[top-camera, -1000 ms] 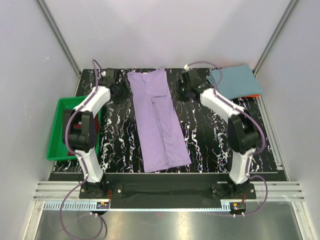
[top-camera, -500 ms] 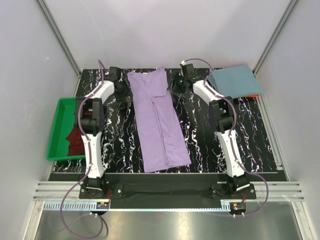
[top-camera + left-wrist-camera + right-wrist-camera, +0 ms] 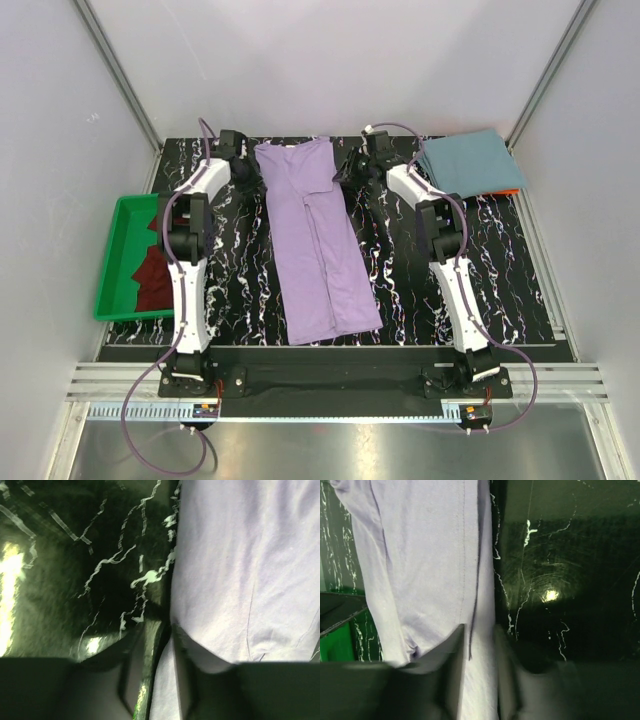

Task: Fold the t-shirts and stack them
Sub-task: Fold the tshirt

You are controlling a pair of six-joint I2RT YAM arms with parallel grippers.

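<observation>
Left hand (image 3: 247, 170) and right hand (image 3: 345, 170) sit at the far end of the lavender t-shirt (image 3: 315, 240), one at each long edge. Each has its fingers apart with the cloth's edge between them. That shirt lies flat as a long strip down the middle of the black marbled tabletop (image 3: 400, 290); the folded teal-blue t-shirt (image 3: 470, 160) rests at the far right corner, and the maroon t-shirt (image 3: 155, 280) lies in the green tray (image 3: 110, 290) at the left.

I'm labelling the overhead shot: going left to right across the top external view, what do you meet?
green tray → left gripper → lavender t-shirt → right gripper → teal-blue t-shirt
</observation>
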